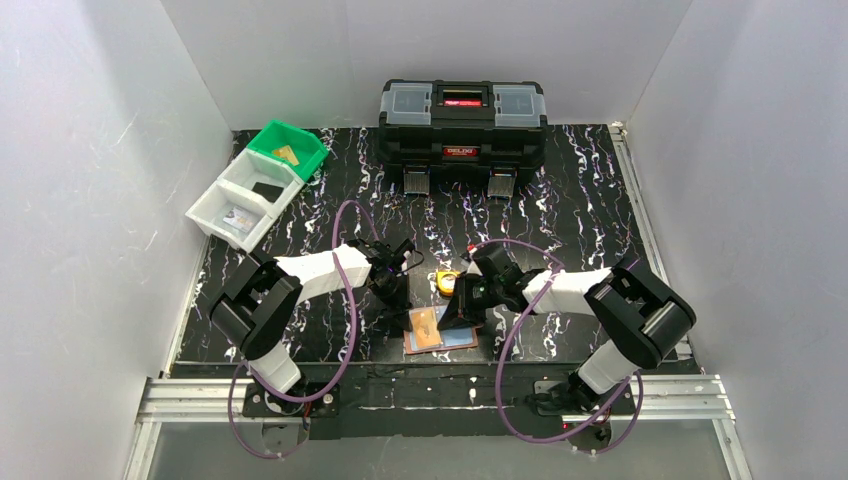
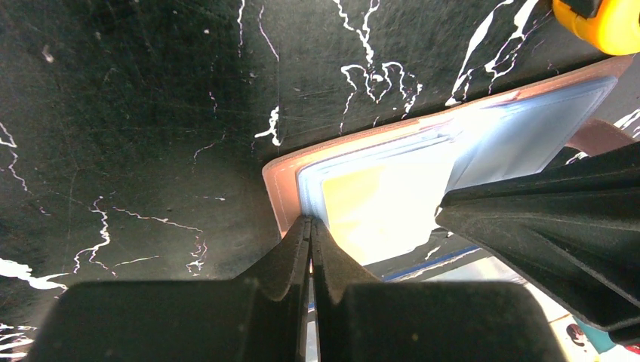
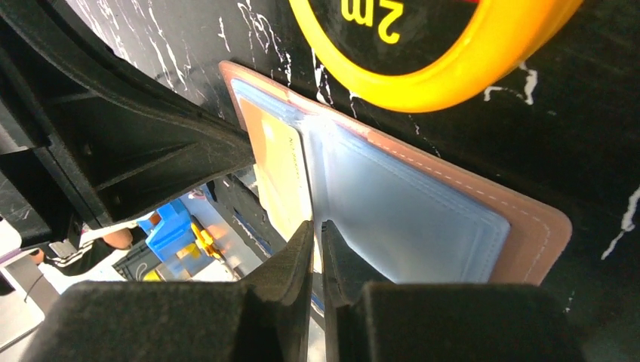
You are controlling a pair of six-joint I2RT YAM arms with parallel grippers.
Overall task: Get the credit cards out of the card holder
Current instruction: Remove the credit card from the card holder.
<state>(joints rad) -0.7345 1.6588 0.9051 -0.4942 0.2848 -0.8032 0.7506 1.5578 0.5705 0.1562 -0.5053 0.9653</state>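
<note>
On black table [image 1: 600, 220], card holder [image 1: 428, 328] lies under right end effector [image 3: 317, 230].

My two arms look alike: the left arm [image 1: 315, 270] and the right arm [image 1: 578, 285] have white shells between bulky black joints. A purple cable [image 1: 349, 300] runs in loops along each one. My left gripper [image 2: 309, 224] and right gripper [image 3: 317, 226] are matte black plastic, with wedge-shaped fingers [image 2: 283, 260] and ribbed sides. The bases [image 1: 288, 397] are black too.

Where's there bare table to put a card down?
Bare: the stretch between toolbox and right arm, and the strip before the toolbox. Crowded: near middle, where left hand, right hand, card holder and tape measure meet.
</note>
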